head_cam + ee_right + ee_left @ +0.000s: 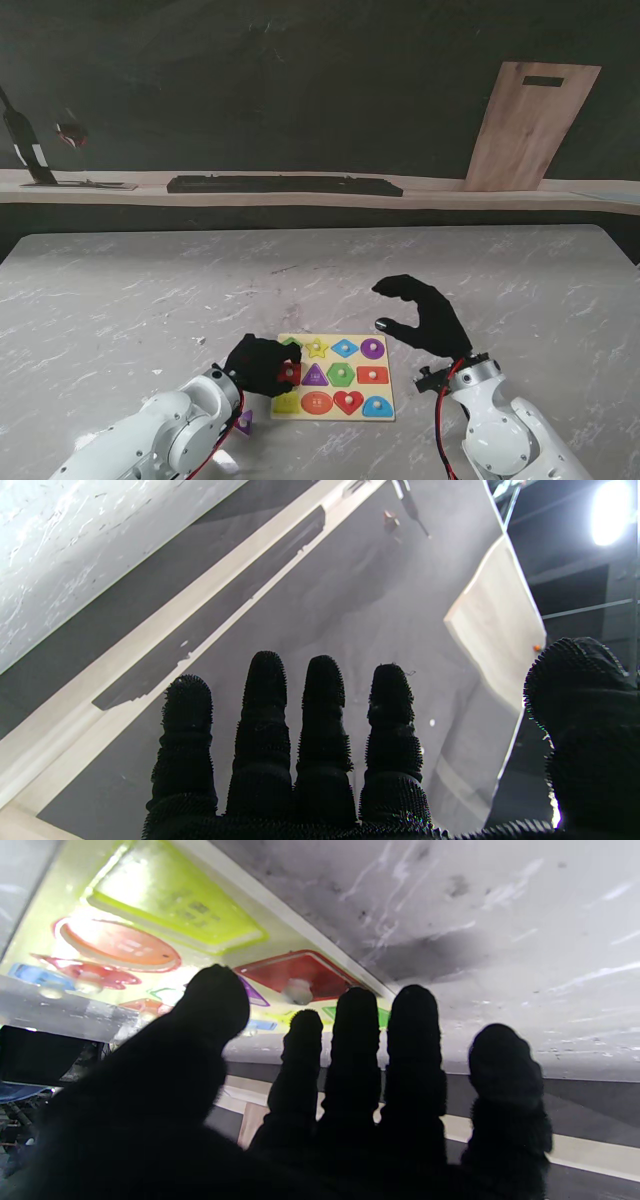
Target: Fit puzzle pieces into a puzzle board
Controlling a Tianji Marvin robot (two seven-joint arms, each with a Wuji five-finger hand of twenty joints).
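Nearest to me, a small purple piece (pixel 244 419) lies on the marble table (pixel 150 300) just beside the left forearm, off the board. The puzzle board (pixel 335 376) sits just farther on, between the two arms: a pale yellow wooden rectangle with three rows of bright shapes, most with a small knob. In the nearest row are an empty yellow slot, an orange oval (pixel 316 402), a red heart (pixel 348 401) and a blue piece (pixel 378 406); the middle row has a purple triangle (pixel 315 376), a green hexagon (pixel 342 374) and a red rectangle (pixel 372 374); the far row shows a yellow star (pixel 316 348), a blue diamond (pixel 345 347) and a purple circle (pixel 372 347). The left hand (pixel 262 364), in a black glove, rests over the board's left edge, its fingers (pixel 355 1040) stretched out and slightly spread above a red piece (pixel 300 975); I cannot tell whether they press on it, and they grip nothing. The right hand (pixel 425 314) hovers off the board's far right corner, fingers (pixel 320 705) loosely apart and thumb held wide, holding nothing. Beyond the table runs a pale ledge with a long dark bar (pixel 285 185) on it and a wooden cutting board (pixel 528 125) leaning against the dark wall.
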